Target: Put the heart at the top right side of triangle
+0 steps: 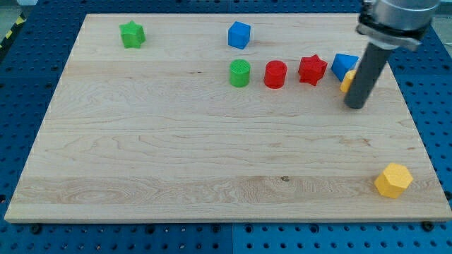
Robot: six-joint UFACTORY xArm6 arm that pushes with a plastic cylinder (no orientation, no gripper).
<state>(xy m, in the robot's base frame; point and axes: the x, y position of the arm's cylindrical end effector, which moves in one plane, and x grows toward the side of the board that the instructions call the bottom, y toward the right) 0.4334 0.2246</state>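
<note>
My tip stood near the counter's right edge, touching the mostly hidden yellow block beside the blue triangle; no hand showed.

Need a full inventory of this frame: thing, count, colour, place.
Green star block: 1, green, top left.
Blue cube block: 1, blue, top centre.
Green cylinder block: 1, green, centre row.
Red cylinder block: 1, red, right of green cylinder.
Red star block: 1, red, further right.
Blue triangle block: 1, blue, partly behind yellow block.
Yellow block: 1, yellow, mostly hidden by rod, shape unclear.
Yellow hexagon block: 1, yellow, bottom right.
Wooden board: 1, light wood, on blue perforated table.
My tip: 1, dark rod, against the hidden yellow block.
</note>
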